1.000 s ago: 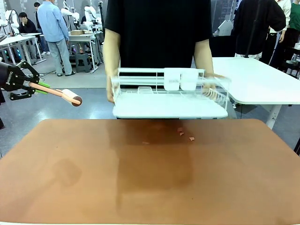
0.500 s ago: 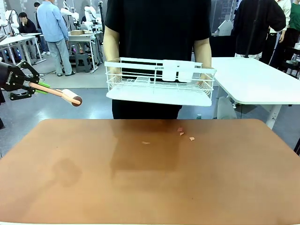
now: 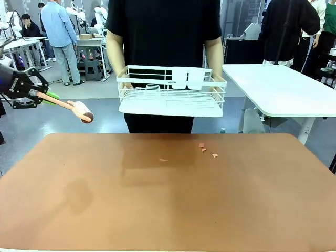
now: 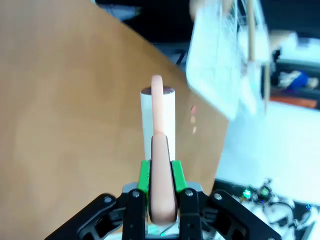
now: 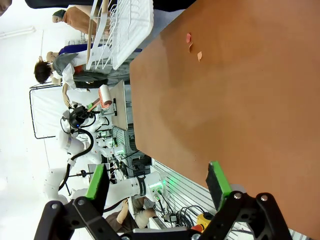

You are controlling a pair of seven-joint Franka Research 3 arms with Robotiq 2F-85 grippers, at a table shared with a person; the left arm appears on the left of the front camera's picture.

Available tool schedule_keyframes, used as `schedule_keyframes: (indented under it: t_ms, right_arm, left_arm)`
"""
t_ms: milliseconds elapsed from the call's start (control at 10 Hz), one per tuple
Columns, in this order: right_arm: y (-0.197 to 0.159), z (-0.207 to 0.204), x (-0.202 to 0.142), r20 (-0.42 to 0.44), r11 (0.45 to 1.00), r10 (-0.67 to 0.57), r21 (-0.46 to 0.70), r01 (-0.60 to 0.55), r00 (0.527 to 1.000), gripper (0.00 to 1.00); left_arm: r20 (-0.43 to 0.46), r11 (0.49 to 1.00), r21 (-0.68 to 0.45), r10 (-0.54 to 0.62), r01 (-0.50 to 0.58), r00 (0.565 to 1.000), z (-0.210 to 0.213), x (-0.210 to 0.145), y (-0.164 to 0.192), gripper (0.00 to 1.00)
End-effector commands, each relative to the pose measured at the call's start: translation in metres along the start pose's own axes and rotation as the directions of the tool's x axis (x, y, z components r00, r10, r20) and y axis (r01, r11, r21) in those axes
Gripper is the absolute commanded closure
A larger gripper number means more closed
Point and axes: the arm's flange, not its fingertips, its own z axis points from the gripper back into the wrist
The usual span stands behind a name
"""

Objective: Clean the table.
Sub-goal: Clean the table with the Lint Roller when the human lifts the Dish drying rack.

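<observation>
The terracotta table [image 3: 168, 199] spreads across the front view, with small pinkish scraps [image 3: 207, 150] near its far edge and one more scrap [image 3: 164, 160] toward the middle. My left gripper [image 3: 30, 93] hangs off the table's far left corner, shut on a lint roller [image 3: 83, 111] with a pink handle and white head. In the left wrist view the green pads [image 4: 144, 175] clamp the handle and the lint roller's head [image 4: 157, 117] points over the table [image 4: 65, 100]. My right gripper [image 5: 157, 182] stands open above the table [image 5: 240, 110], far from the scraps [image 5: 192, 46].
A person at the far side holds a white wire dish rack [image 3: 170, 92] in both hands, in the air beyond the table's far edge. A white-topped table [image 3: 283, 89] stands at the back right. Other people and benches are far behind on the left.
The person has lifted the dish rack off the table's far edge and carried it up and slightly left. My left gripper with the lint roller has barely shifted.
</observation>
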Motion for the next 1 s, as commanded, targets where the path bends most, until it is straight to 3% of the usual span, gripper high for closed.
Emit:
schedule_keyframes:
  t_ms: [0,100,300,500,700,900]
  right_arm:
    - [0.004,0.001,-0.001,0.007,1.0,0.018,0.011,-0.018,1.0,0.0]
    - [0.004,0.001,-0.001,0.007,1.0,0.018,0.011,-0.018,1.0,0.0]
    - [0.004,0.001,-0.001,0.007,1.0,0.018,0.011,-0.018,1.0,0.0]
    - [0.004,0.001,-0.001,0.007,1.0,0.018,0.011,-0.018,1.0,0.0]
    - [0.004,0.001,-0.001,0.007,1.0,0.018,0.011,-0.018,1.0,0.0]
    - [0.004,0.001,-0.001,0.007,1.0,0.018,0.011,-0.018,1.0,0.0]
  left_arm:
    - [-0.184,0.97,0.057,-0.224,0.238,0.957,-0.014,0.052,-0.047,0.79]
    - [-0.246,0.936,0.066,-0.321,0.346,0.914,-0.037,0.066,-0.054,0.79]
    - [-0.361,0.931,0.015,-0.336,0.365,0.87,-0.084,0.084,-0.058,0.79]
    - [-0.383,0.932,-0.02,-0.342,0.362,0.858,-0.112,0.084,-0.054,0.79]
    - [-0.362,0.947,0.003,-0.299,0.322,0.883,-0.104,0.086,-0.056,0.79]
    - [-0.371,0.933,0.019,-0.328,0.36,0.869,-0.126,0.083,-0.049,0.79]
